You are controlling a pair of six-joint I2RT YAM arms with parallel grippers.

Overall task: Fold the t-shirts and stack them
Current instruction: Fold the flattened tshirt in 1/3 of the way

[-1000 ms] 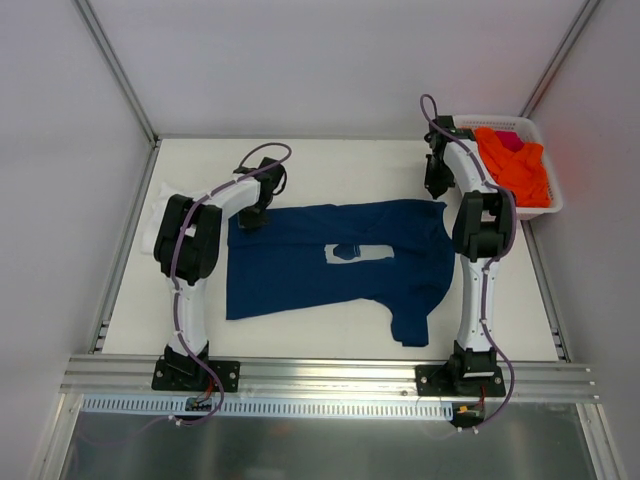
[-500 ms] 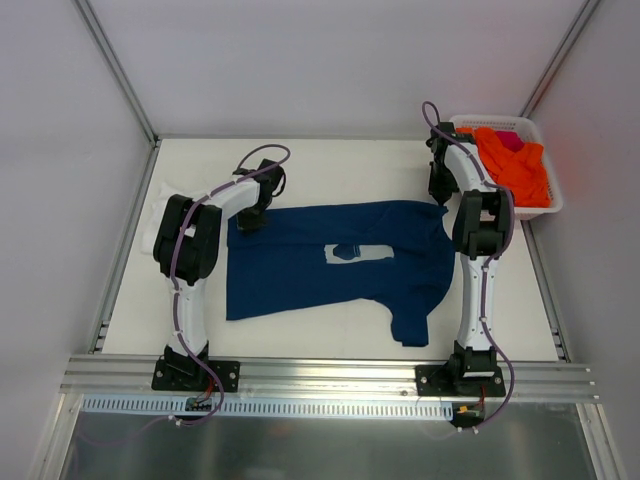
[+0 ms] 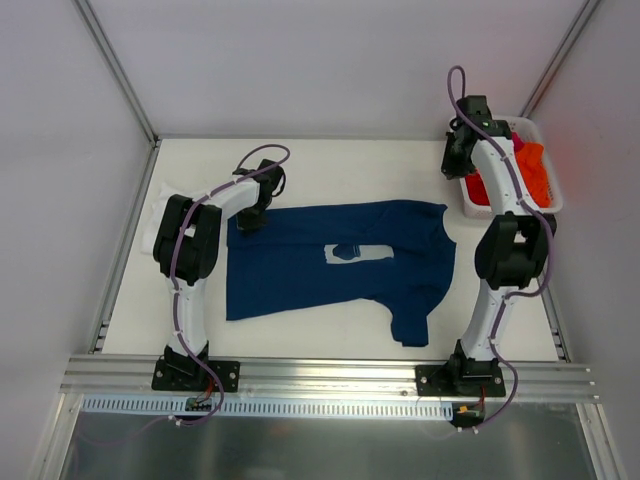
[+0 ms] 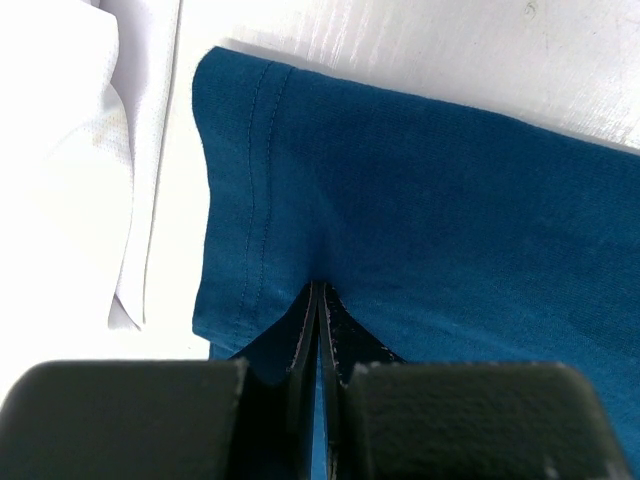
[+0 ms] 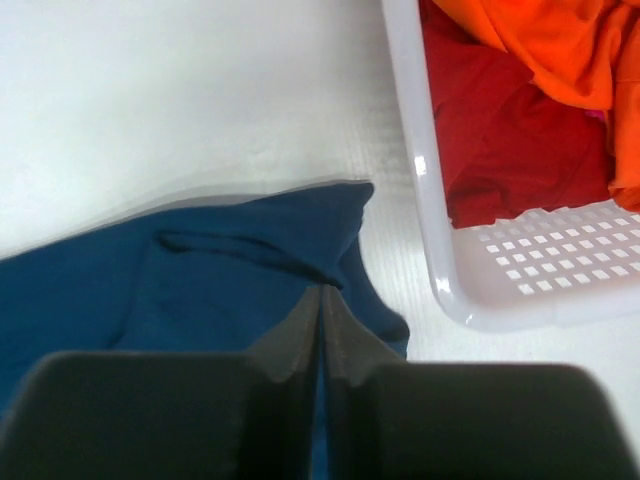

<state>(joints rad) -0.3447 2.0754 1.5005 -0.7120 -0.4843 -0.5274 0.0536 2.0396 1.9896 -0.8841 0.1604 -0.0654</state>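
**Position of the work.** The navy t-shirt (image 3: 320,265) lies on the desk (image 3: 340,165), print side up, its far side already folded over lengthwise. Its long axis runs across the desk: hem toward the left arm, collar and both sleeves toward the right arm. The white t-shirt (image 3: 157,208) lies at the left edge of the desk, beside the navy hem and partly under the left arm.

**Left gripper (image 3: 252,218).** The jaws are together and clamped on the navy t-shirt at the far hem corner. The left wrist view shows the cloth puckering into the tips of the left gripper (image 4: 318,292).

**Right gripper (image 3: 459,165).** It hangs above the desk beside the basket (image 3: 548,207), clear of the cloth. In the right wrist view the jaws of the right gripper (image 5: 322,295) stand together or all but together. As far as can be seen, nothing is held between them.

**Governing relation.** The folded far corner (image 5: 300,230) lies below the right jaws, offset from them toward the near edge of the desk and toward the left arm. The basket wall (image 5: 470,290) stands just beside that corner on the other side.

**Assessment.** The right arm is plainly the nearer one to this corner. Another two-handed fold along the long axis would need it to descend and take hold there, opposite the left grip. The approach should keep to the shirt side, away from the basket wall.
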